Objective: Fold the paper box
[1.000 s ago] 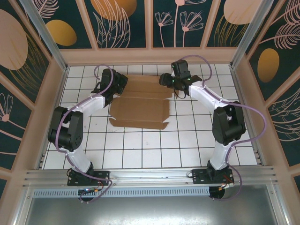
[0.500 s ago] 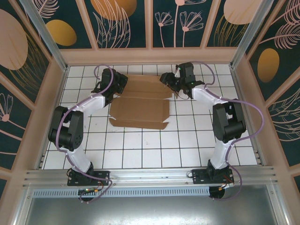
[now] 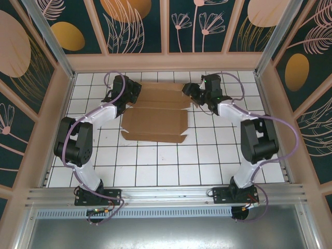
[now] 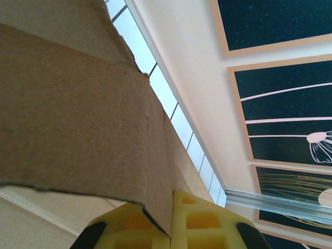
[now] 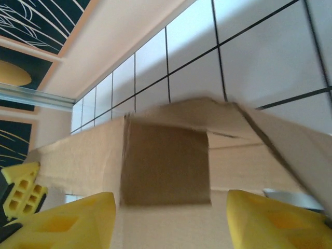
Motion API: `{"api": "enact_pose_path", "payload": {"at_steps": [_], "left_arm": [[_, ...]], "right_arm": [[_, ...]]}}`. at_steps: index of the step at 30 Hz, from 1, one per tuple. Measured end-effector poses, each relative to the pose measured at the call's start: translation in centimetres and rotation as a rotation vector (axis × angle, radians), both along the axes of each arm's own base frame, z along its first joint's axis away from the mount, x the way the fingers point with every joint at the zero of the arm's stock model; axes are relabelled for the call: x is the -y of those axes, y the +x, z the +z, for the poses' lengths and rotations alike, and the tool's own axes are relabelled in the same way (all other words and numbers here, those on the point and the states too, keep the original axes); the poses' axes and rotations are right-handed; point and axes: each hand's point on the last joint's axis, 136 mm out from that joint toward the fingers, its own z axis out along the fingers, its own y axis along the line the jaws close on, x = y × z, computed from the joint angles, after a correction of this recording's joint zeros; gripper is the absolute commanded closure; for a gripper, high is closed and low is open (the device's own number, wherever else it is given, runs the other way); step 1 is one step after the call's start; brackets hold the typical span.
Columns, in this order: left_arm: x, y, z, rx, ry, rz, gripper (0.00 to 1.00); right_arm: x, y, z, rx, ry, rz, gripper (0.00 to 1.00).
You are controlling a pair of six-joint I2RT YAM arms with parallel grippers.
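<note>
Brown cardboard box (image 3: 155, 122) lies mostly flat on the white tiled bench (image 3: 155, 166), upper centre of the top view. The left jaws are clamped on the box's upper-left edge. The right jaws are apart, straddling a small flap (image 5: 166, 171) at the box's upper-right corner, and I can't see them pressing it.

Risks, my read:
- If I close the right jaws off-centre, they pinch the flap askew and crease it off its score line.
- If the right arm pushes inward while the left holds, the panel between could buckle, or the thin board could tear at the left pinch.
- The left grip sits right at the edge, so a pull may slip it out.

The top view gives the whole layout and both arms but is too coarse to read either grip. The left wrist view shows the board running between the yellow pads (image 4: 197, 228). The right wrist view shows the flap centred in the gap, plus one of the left pads (image 5: 21, 194) at the frame's left edge.
</note>
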Motion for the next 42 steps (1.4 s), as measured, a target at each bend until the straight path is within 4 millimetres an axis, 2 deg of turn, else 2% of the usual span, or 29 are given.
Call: {"api": "enact_pose_path", "payload": {"at_steps": [2,4,6,9,11,13,15,17,21,26,36,39,42], "left_arm": [[0.0,0.2,0.1,-0.003,-0.001,0.007,1.00],[0.0,0.5,0.0,-0.006,-0.001,0.012,1.00],[0.0,0.9,0.0,-0.010,0.001,0.016,1.00],[0.1,1.4,-0.1,-0.014,0.002,0.022,1.00],[0.2,1.6,-0.1,-0.016,0.003,0.024,1.00],[0.2,1.7,-0.1,-0.022,0.006,0.024,1.00],[0.2,1.9,0.0,-0.027,0.008,0.023,1.00],[0.2,2.0,-0.1,-0.035,0.012,0.026,1.00],[0.3,2.2,-0.2,-0.043,0.015,0.026,1.00],[0.3,2.2,-0.2,-0.045,0.015,0.026,1.00],[0.3,2.2,-0.2,-0.047,0.016,0.025,1.00],[0.3,2.2,-0.1,-0.047,0.015,0.023,1.00],[0.3,2.3,-0.2,-0.049,0.015,0.023,1.00]], "right_arm": [[0.8,-1.0,0.9,0.038,-0.030,-0.010,0.52],[1.5,-2.0,1.6,0.073,-0.052,-0.019,0.65],[1.7,-2.6,1.2,0.089,-0.078,-0.019,0.72],[0.9,-3.4,-1.0,0.070,-0.130,0.007,0.80],[-0.5,-3.8,-2.7,0.052,-0.164,0.040,0.81],[-1.9,-4.3,-4.4,0.035,-0.189,0.078,0.87],[-3.0,-4.5,-5.9,0.020,-0.201,0.103,0.89],[-3.5,-4.3,-7.4,-0.002,-0.209,0.111,0.86],[-4.2,-2.5,-9.7,-0.031,-0.223,0.108,0.76],[-4.1,-0.8,-10.6,-0.040,-0.229,0.090,0.72],[2.4,2.6,-11.2,-0.081,-0.198,-0.077,0.62],[3.7,3.0,-11.1,-0.086,-0.192,-0.104,0.59],[3.7,3.0,-11.2,-0.093,-0.176,-0.097,0.55]]}}
